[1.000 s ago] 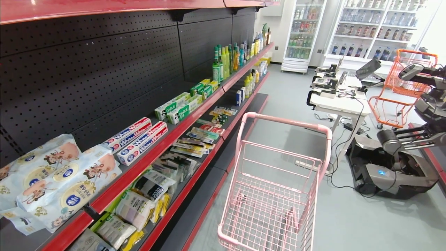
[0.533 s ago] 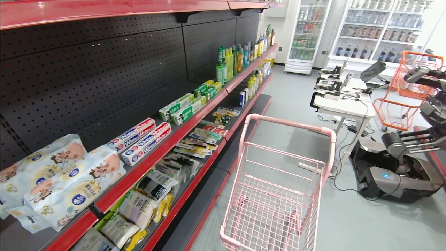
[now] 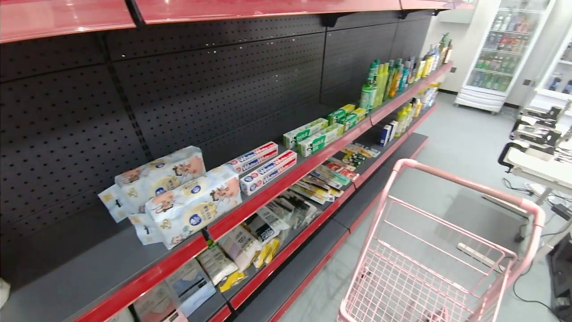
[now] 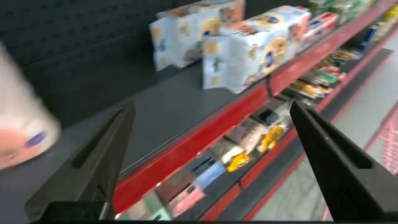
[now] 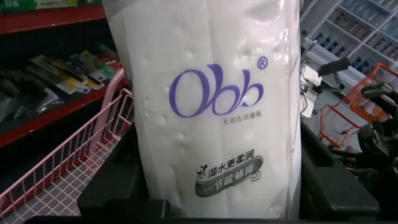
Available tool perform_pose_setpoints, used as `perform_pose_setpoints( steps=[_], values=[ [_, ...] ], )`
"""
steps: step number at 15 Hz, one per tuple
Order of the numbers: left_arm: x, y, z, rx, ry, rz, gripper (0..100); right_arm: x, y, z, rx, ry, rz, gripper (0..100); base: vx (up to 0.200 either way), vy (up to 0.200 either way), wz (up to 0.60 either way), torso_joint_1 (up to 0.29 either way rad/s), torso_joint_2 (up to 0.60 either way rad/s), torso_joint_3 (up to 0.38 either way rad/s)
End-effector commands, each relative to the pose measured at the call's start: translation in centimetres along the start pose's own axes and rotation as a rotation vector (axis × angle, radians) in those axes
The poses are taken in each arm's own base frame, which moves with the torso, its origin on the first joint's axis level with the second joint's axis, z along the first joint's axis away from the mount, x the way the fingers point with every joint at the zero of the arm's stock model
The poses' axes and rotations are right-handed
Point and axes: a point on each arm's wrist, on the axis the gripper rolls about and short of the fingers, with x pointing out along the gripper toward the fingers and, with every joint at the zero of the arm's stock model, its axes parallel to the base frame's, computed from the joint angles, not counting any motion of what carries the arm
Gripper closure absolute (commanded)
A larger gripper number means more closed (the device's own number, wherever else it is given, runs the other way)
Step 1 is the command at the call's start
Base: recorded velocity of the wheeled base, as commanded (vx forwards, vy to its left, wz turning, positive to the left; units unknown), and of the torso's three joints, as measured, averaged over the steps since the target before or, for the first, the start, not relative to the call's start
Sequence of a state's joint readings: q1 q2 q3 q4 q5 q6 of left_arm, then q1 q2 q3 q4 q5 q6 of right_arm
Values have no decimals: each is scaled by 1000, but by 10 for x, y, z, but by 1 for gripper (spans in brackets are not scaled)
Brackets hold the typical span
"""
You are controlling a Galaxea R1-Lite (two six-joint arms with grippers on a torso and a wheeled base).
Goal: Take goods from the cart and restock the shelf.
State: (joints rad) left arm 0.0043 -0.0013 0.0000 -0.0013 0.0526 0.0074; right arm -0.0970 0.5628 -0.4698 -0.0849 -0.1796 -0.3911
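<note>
White, dimpled plastic film: a tall, soft pack of paper rolls with purple print stands upright in my right claw, whose dark jaws pinch it from both sides near its base. The pink wire cart shows just beyond it, so I judge the pack is out of the basket and not yet shelved; this is the carrying step.

My left claw hangs spread wide and holds nothing. Its two black fingers angle apart above the shelf, a flat dark grey board with a glossy red front lip. Further along that board lie two pillowy wipe packs in crinkled printed film, touching each other. Beyond them, in the head view, come long stiff toothpaste cartons and then upright bottles.

The bare board beside the wipes looks the likely spot. As I judge it, the next move calls for carrying the pack over the red lip, setting it down and loosening only once it rests — the film looks slick and the pack squashy, so it may lean or slide.
</note>
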Motion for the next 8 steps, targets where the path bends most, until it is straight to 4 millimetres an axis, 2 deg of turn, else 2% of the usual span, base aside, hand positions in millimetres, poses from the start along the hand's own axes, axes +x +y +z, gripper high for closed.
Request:
perform_pose_setpoints(
  steps=[1,8],
  values=[
    [0,0,0,0,1,1,0,1,0,0,1,2,5,100,0,0,600,2,2,2],
    [0,0,0,-1,1,1,0,3,1,0,-3,3,32,100,0,0,600,3,0,2]
  ],
)
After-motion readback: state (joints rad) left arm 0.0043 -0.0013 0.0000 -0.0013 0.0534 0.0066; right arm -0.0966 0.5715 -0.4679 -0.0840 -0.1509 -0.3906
